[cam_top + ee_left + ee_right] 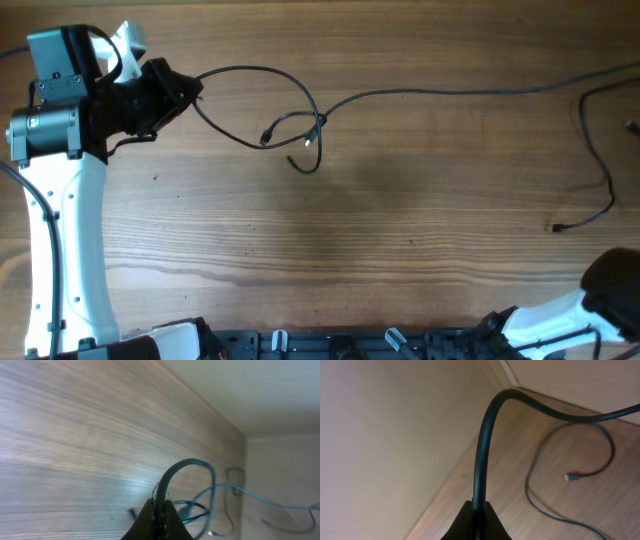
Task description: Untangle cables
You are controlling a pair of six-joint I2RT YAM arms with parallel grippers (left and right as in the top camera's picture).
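My left pincer was clamped tight on the thin black cable at the far left of the brown wood-grain table, jaws fully closed and the strand pinched between the fingertips. From there the cable arced to the right and dropped into a loose tangle of loops and small plugs, hanging above the wood left of centre. A long dark cable ran from that tangle along the far side of the table to the right edge. In my left wrist view the strand rose from my closed fingers in a curve, with the tangle beyond it.

My right pincer was likewise closed all the way on a smooth black cord, which rose straight from the fingertips and bent away to the right. I could not tell which overhead strand that was. A slim dark lead with a small plug at its end lay on the wood near the right edge — well apart from the tangle.
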